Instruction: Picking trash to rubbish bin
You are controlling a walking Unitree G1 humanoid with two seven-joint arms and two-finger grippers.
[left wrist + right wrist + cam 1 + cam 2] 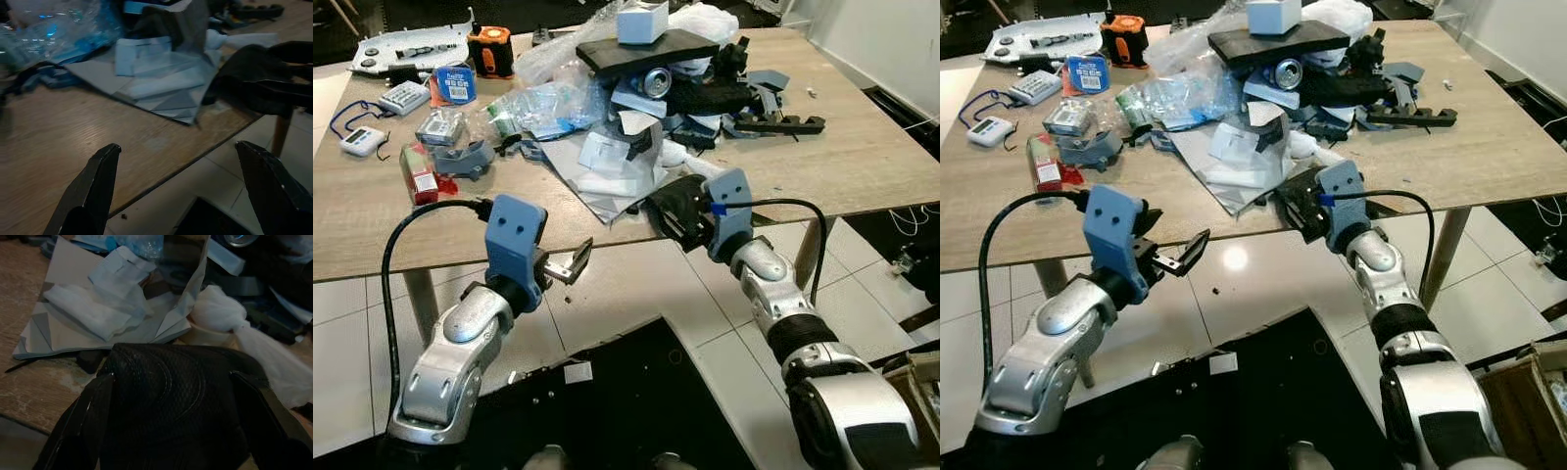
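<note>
Left hand (570, 262) hangs just off the desk's (372, 215) front edge, over the tiled floor (607, 294), its two black fingers (98, 186) spread wide with nothing between them.

Along the desk's left side lie a red packet (416, 171), a white timer (360, 140) on a blue cord, a calculator (403, 96) and a blue box (457, 84); an orange tool (491, 49) stands near the back edge.

Trash is heaped at the desk's middle: clear plastic bags (543, 98), grey paper (607, 176) with white tissue (93, 308) on it, a can (656, 80) and a black board (651, 49) carrying a small white box (641, 20).

Right hand (677, 217) sits at the front edge beside the grey paper, its fingers (83, 426) set on either side of a black mesh piece (166, 396) and gripping it. A white knotted bag (220, 313) lies just behind the piece.

Black parts (778, 122) lie toward the desk's right side.
</note>
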